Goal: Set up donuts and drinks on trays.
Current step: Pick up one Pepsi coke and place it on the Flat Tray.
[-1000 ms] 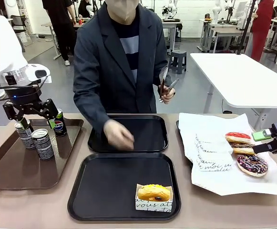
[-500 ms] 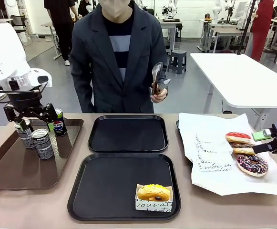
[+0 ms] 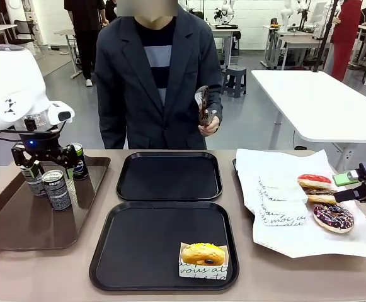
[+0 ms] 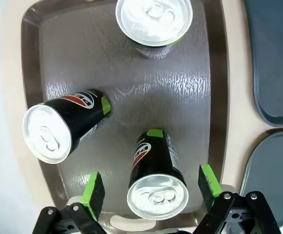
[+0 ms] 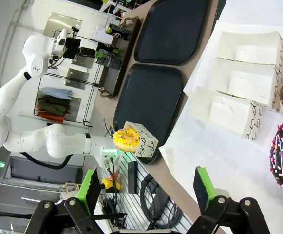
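Two black trays [image 3: 169, 179] lie beside the brown tray [image 3: 19, 220], where three cans [image 3: 57, 189] stand. One yellow donut [image 3: 203, 253] sits on the nearer black tray [image 3: 138, 251]. Your left gripper [image 4: 151, 187] hangs spread astride the can [image 4: 156, 168] at the brown tray's end; your right gripper [image 5: 146, 187] is spread, empty. Descend off-centre and a finger may topple that can into its neighbours.

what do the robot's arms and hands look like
The left arm is a bulky white rounded shell with small black markings and thin black cables at its wrist. The left hand and right hand are black, two-fingered, with bright green pads on the fingers.
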Robot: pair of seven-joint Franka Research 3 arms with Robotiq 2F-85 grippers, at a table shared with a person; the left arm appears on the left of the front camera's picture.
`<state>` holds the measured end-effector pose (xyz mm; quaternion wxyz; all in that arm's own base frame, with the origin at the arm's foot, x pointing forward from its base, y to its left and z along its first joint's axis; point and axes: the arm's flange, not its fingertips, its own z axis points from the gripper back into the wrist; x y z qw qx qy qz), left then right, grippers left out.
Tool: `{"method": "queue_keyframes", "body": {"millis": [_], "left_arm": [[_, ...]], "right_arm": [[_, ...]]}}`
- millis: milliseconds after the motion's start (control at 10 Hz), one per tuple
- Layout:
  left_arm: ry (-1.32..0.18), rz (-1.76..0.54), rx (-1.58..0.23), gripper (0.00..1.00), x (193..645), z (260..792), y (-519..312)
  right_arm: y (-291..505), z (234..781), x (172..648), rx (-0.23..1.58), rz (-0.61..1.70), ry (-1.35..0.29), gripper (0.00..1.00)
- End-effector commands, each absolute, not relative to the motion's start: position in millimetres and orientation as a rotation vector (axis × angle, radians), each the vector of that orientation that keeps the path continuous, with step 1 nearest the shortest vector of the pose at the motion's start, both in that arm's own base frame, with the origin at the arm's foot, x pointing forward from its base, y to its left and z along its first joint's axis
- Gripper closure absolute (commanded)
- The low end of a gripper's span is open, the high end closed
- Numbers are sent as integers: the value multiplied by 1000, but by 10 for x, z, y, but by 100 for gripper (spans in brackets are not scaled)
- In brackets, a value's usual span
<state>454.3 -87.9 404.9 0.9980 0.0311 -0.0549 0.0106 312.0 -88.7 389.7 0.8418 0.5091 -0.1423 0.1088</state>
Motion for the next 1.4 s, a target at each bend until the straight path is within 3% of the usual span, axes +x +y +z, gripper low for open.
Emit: {"method": "queue_keyframes", "body": {"millis": [0, 400, 500, 600, 700, 800, 900, 1000, 1100, 1200, 1300], "left_arm": [[-90, 68, 60, 0, 4538, 3928, -932], [-53, 87, 22, 0, 4530, 3853, -952], [-60, 91, 12, 18, 4531, 3871, -935], [-60, 91, 1, 17, 4521, 3904, -923], [-58, 93, 0, 35, 4506, 3933, -916], [-51, 99, 2, 22, 4495, 3959, -901], [-40, 108, 4, 53, 4488, 3983, -882], [-35, 115, 7, 39, 4477, 4018, -865], [-29, 118, 8, 70, 4463, 4056, -853], [-28, 120, 12, 57, 4444, 4092, -843], [-27, 121, 14, 88, 4432, 4121, -835]], "right_arm": [[-882, 3880, 3138, 1100, 235, -324, 0], [-882, 3880, 3138, 1100, 235, -324, 0], [-882, 3880, 3138, 1100, 235, -324, 0], [-882, 3880, 3138, 1100, 235, -324, 0], [-882, 3880, 3138, 1100, 235, -324, 0], [-882, 3880, 3138, 1100, 235, -324, 0], [-882, 3880, 3138, 1100, 235, -324, 0], [-882, 3880, 3138, 1100, 235, -324, 0], [-882, 3880, 3138, 1100, 235, -324, 0], [-882, 3880, 3138, 1100, 235, -324, 0], [-882, 3880, 3138, 1100, 235, -324, 0]]}}
